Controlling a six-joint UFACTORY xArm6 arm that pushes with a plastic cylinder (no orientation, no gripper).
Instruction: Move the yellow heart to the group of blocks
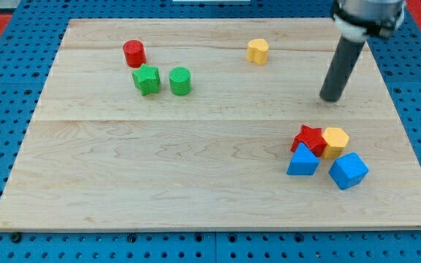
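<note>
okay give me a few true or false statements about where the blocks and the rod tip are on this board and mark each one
1. The yellow heart lies near the view's top, apart from every other block. True.
2. My tip is touching the yellow heart. False: it stands to the view's right of and below the heart, with bare board between.
3. The red cylinder sits at the view's upper left, close to the green star-like block and the green cylinder. True.
4. The group at the view's lower right holds only blue blocks. False: it also has a red block and a yellow hexagon, beside the blue triangle and blue cube.
</note>
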